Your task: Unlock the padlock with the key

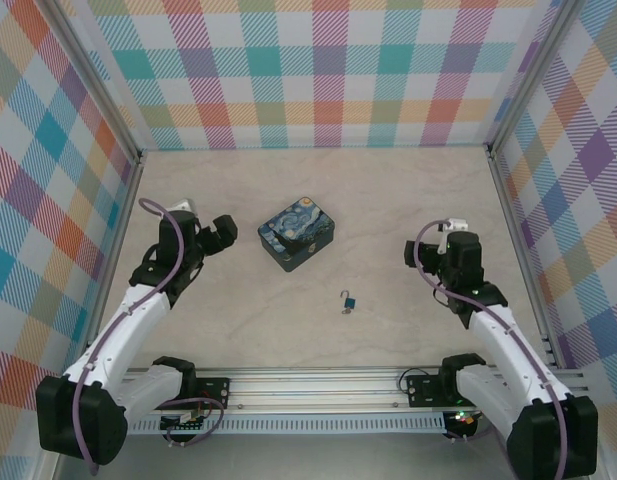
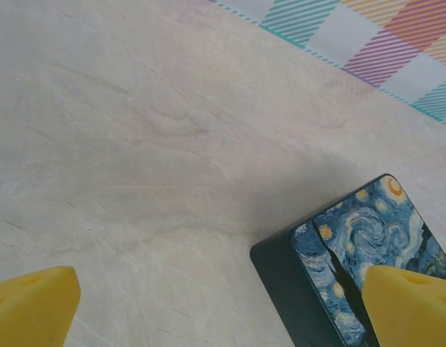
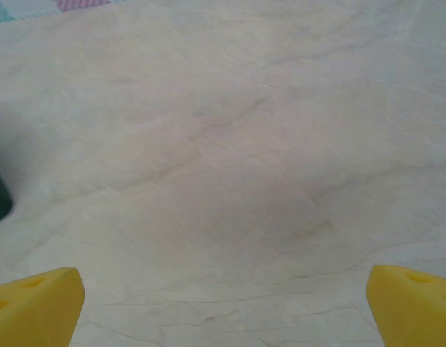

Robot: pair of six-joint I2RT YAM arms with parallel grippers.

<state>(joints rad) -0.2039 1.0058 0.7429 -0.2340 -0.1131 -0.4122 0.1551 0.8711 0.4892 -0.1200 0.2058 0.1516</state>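
Observation:
The padlock [image 1: 349, 301], tiny with a blue body and a thin silvery shackle, lies on the table a little right of centre, near the front. A dark sliver [image 1: 345, 311] at its near end looks like the key; I cannot tell whether it sits in the lock. My left gripper [image 1: 225, 232] hovers well to the padlock's left, open, its yellow pads [image 2: 35, 307] wide apart over bare table. My right gripper [image 3: 223, 311] is off to the padlock's right, also open with nothing between its pads [image 3: 414, 303].
A rectangular box [image 1: 296, 233] printed with a swirling blue-yellow night sky stands behind the padlock, just right of the left gripper; its corner [image 2: 331, 260] shows in the left wrist view. Checked walls [image 1: 318, 70] enclose the table on three sides. A metal rail [image 1: 318, 385] runs along the front.

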